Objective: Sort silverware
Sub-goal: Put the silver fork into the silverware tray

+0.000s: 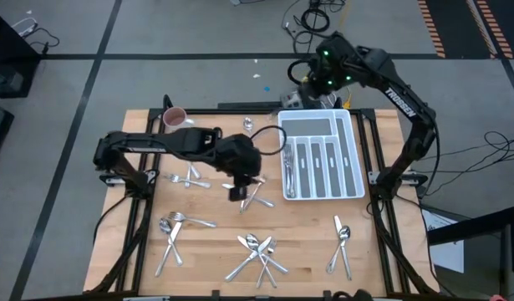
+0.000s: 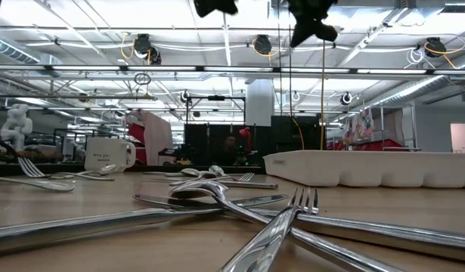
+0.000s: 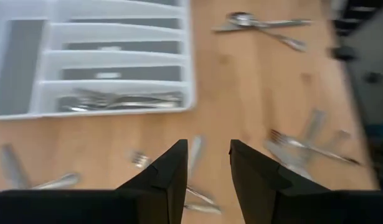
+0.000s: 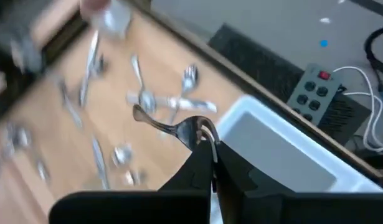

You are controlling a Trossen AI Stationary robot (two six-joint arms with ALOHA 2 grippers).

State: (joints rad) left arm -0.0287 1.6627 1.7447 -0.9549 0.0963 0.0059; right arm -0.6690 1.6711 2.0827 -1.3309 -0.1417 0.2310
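silverware [image 1: 255,251] is scattered in small heaps across the wooden counter [image 1: 206,251]: crossed forks and spoons near the front middle, a fork and spoon group [image 1: 171,230] toward the front left, a knife and spoon pair [image 1: 341,242] at the front right, and a few pieces [image 1: 188,177] beside the left arm. some forks [image 1: 288,171] are already laid in the leftmost slot of the white divided tray [image 1: 322,155], which sits at the back right of the counter. a white mug [image 1: 174,117] stands at the back left corner.

the left gripper [image 1: 239,189] is held over the middle of the counter, just left of the tray, above a small cluster of pieces [image 1: 258,197]. its jaws are seen partly open with nothing between them, a fork [image 3: 139,160] lying on the wood below.

the right gripper [image 4: 211,163] is raised near the far edge of the tray. its jaws are pressed together on a fork [image 4: 172,127], which is pinched near one end, the other end pointing out over the counter.
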